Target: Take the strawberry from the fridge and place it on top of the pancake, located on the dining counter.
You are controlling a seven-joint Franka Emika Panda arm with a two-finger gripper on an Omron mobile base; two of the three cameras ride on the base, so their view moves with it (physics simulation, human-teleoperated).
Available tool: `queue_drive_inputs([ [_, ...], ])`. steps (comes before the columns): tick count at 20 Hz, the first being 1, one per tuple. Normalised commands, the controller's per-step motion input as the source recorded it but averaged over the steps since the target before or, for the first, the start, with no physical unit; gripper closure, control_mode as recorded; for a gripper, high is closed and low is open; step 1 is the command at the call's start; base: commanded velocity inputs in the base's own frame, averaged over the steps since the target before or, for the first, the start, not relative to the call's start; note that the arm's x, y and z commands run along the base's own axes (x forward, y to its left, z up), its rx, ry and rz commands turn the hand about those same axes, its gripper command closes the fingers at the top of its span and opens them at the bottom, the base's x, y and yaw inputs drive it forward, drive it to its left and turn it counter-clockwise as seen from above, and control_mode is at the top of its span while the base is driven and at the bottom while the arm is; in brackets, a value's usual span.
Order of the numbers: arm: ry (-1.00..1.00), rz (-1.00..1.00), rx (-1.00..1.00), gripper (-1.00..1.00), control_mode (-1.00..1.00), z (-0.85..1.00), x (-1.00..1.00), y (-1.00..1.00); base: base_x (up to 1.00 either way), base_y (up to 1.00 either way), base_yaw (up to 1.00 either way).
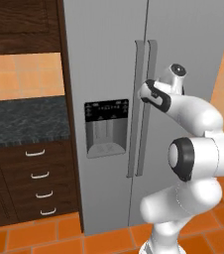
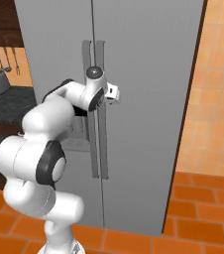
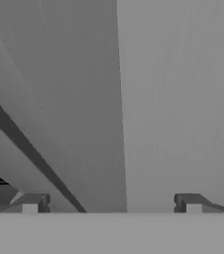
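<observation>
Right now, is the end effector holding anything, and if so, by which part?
Nothing is held. The end effector is open, its fingers spread wide at the fridge handles, with no visible contact on either finger.

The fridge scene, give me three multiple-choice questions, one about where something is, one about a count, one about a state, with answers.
1. Where is the black dispenser panel?
A. in the left door
B. in the right door
C. on the cabinet

2. How many drawer pulls show under the dark counter?
A. two
B. four
C. six

3. How do the fridge doors stand?
A. both shut
B. left open
C. right open

Answers:
1 A, the panel lies left of the centre handles.
2 B, four pale pulls are stacked there.
3 A, both doors lie flush, the open tool close before them.
</observation>
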Motion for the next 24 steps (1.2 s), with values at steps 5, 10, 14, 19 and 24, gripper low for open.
queue_drive_inputs([
  [5,-0.08,-0.02,0.00,-1.00,-1.00,-0.16,0.39,-0.05,0.00,0.00,0.00],
  [10,-0.10,-0.01,0.00,-1.00,-1.00,-0.09,0.46,-0.08,0.00,0.00,0.00],
  [14,0.00,0.00,0.00,-1.00,-1.00,-0.02,0.41,0.00,0.00,0.00,0.00],
  [19,0.00,0.00,0.00,1.00,-1.00,0.00,0.15,-0.07,0.00,0.00,0.00],
  [24,-0.04,0.00,0.00,1.00,-1.00,0.00,-0.17,-0.28,0.00,0.00,0.00],
])
